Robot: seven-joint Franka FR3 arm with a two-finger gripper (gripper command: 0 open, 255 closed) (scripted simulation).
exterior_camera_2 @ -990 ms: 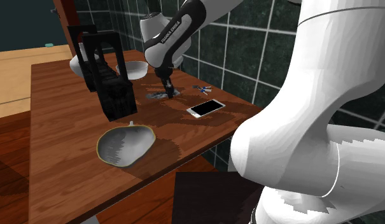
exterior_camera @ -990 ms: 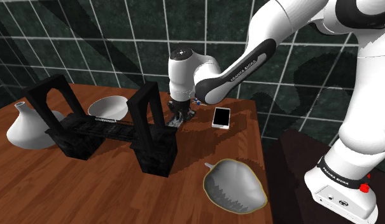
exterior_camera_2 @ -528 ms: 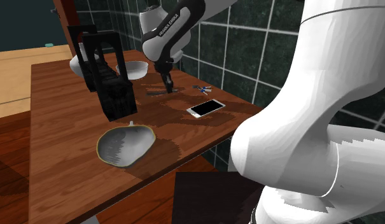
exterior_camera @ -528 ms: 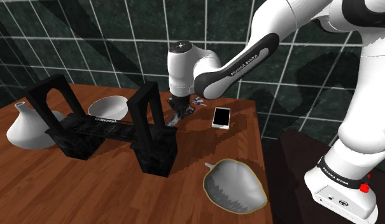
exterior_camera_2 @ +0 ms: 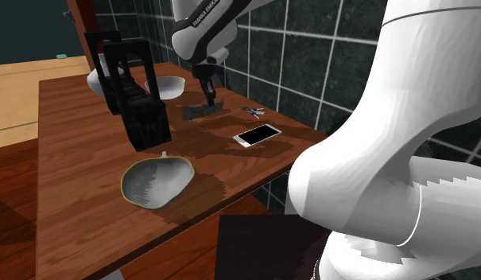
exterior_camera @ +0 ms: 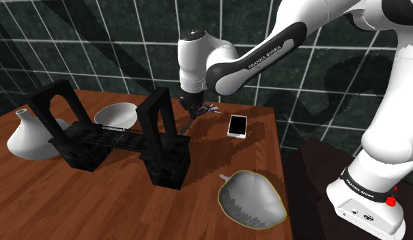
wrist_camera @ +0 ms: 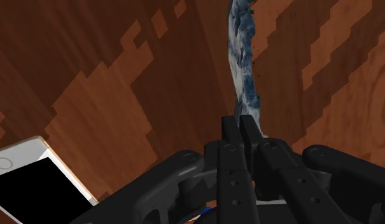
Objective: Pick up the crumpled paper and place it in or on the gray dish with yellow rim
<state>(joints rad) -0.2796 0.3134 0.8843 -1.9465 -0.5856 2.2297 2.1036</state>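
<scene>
Clenching the crumpled paper (wrist_camera: 243, 63), the tool (wrist_camera: 240, 122) hides its gripped end between black fingers (wrist_camera: 230, 132).

The crumpled paper (wrist_camera: 243, 57) is showing mottled blue and white patches. The gripper (wrist_camera: 240, 124) is appearing solid black. The table (exterior_camera: 95, 204) is displaying reddish-brown wood grain. The dish (exterior_camera: 256, 194) is showing gray with a yellow rim. The phone (exterior_camera: 237, 125) is showing a white case around a black screen. The rack (exterior_camera: 116, 140) is appearing black, and the bowl (exterior_camera: 116, 114) and vase (exterior_camera: 31, 136) plain white. The wall (exterior_camera: 95, 41) is showing dark green tiles with pale grout.
</scene>
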